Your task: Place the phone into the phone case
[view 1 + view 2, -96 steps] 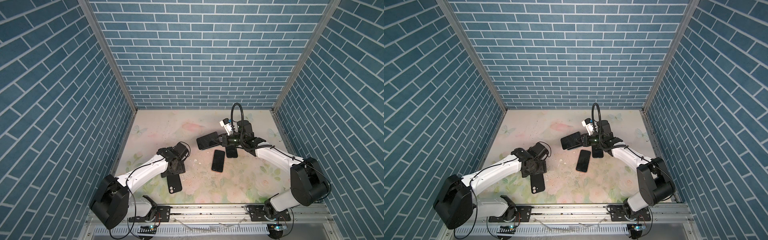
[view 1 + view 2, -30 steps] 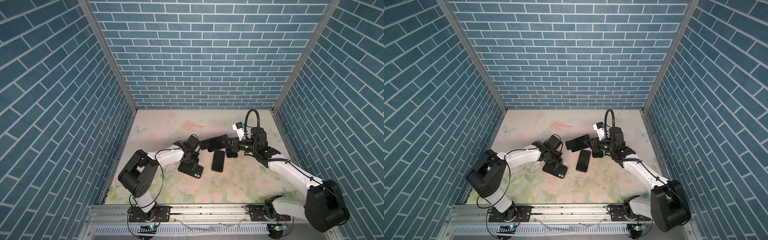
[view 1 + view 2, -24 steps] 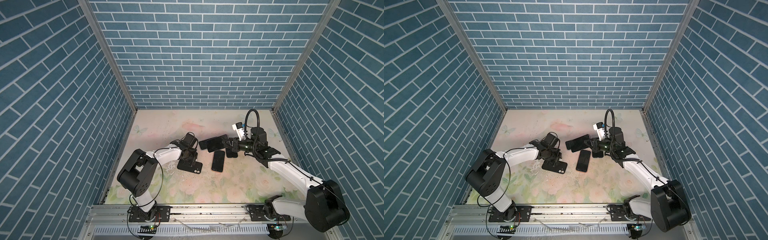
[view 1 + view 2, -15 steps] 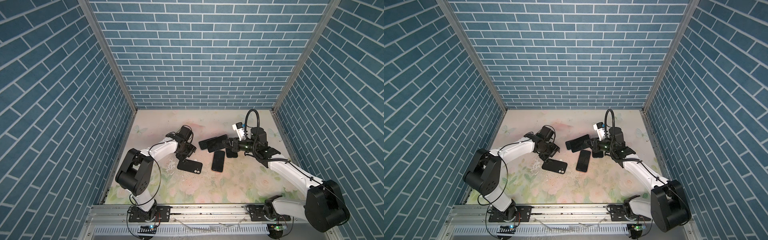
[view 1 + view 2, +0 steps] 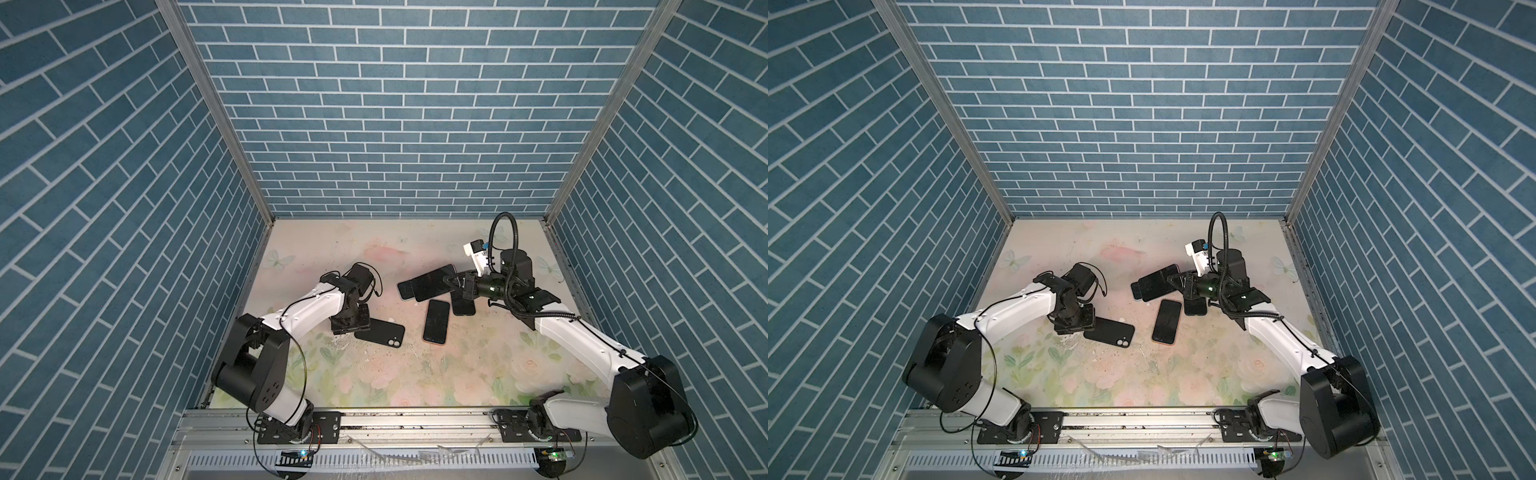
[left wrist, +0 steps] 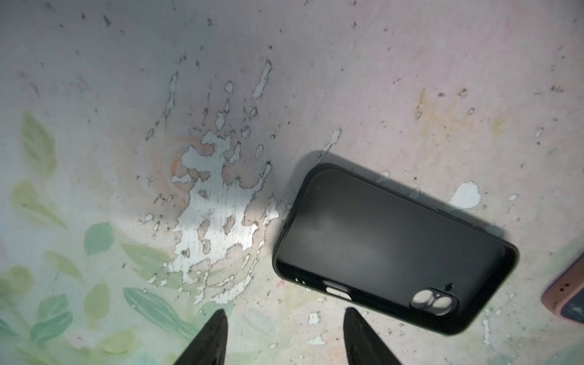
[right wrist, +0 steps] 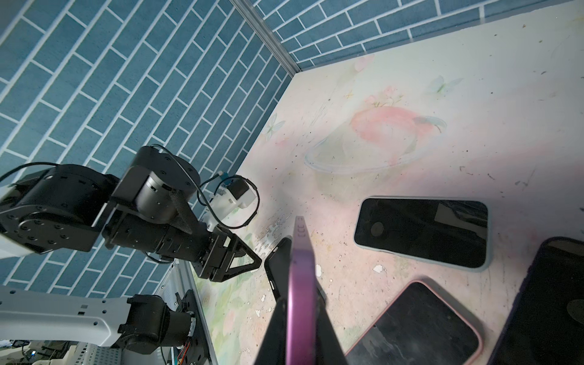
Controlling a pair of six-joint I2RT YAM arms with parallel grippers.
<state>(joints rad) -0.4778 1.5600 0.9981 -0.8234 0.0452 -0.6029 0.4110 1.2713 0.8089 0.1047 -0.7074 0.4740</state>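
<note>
1. Hovering just beside the black phone case (image 6: 395,249), your left hand (image 6: 284,313) has its fingers spread, holding nothing.
2. That case lies flat on the desk (image 5: 374,374).
3. Your right hand (image 7: 300,303) pinches the purple phone (image 7: 300,252), held off the desk, well apart from the case.

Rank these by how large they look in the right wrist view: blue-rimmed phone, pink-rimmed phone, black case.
1. pink-rimmed phone and blue-rimmed phone: alike; the pink one is nearer and cropped.
2. black case: smallest, mostly hidden behind the gripped purple phone.
</note>
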